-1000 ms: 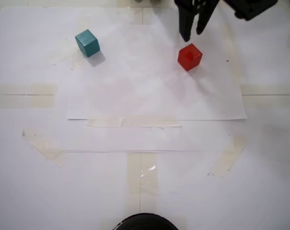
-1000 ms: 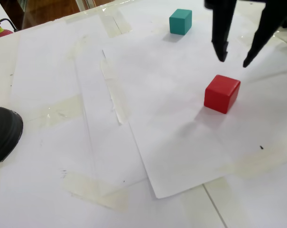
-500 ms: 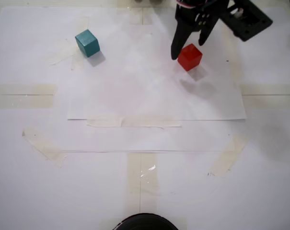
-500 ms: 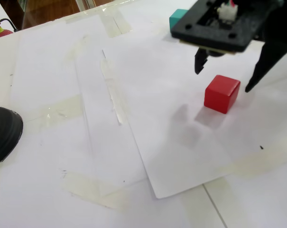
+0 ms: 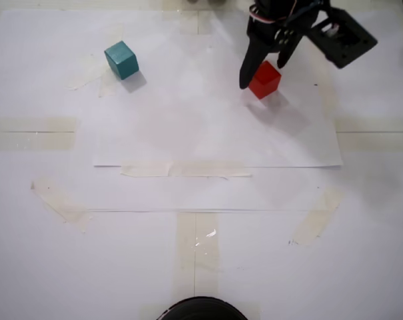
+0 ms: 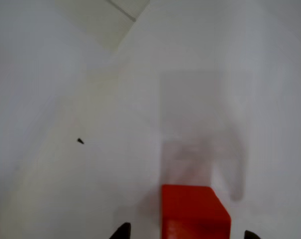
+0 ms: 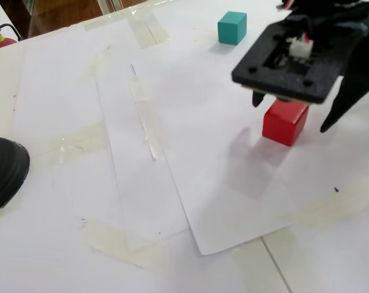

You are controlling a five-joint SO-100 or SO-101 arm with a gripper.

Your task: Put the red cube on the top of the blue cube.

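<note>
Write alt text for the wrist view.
A red cube sits at the bottom of the frame on white paper, between the two dark tips of the open end effector. A small dark speck marks the paper to the left.

A fixed view looks straight down on the white paper-covered bench (image 5: pixel 201 133) from high up. Another fixed view looks obliquely from nearer. The wrist view sits very close, facing down. All share the small matte red cube (image 5: pixel 264 80); both fixed views share the small matte teal cube (image 7: pixel 232 28).
</note>
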